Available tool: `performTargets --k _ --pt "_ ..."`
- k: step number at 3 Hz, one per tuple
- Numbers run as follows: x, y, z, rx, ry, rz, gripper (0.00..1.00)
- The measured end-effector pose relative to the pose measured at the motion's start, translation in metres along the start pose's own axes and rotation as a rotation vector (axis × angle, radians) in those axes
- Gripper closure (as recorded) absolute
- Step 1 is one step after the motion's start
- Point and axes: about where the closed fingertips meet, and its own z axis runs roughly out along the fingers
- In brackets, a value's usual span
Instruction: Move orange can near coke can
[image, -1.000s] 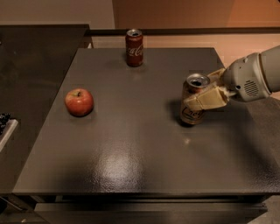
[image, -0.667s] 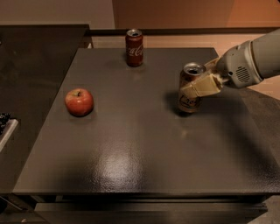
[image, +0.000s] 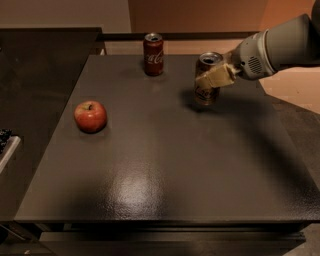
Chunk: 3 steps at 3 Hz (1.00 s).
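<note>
Red Coca-Cola; tool on orange can

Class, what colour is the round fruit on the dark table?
Red apple, camera view; gripper grips tan-orange can.

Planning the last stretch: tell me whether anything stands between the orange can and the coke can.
Nothing visible does. The gripper grips the orange can right of the coke can, with only bare tabletop between them; the apple sits far left, off that path.
</note>
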Motion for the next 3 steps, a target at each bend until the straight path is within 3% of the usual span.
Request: performTargets --k 3 --pt "-0.028 -0.079 0.072 0.047 -0.072 0.016 1.0"
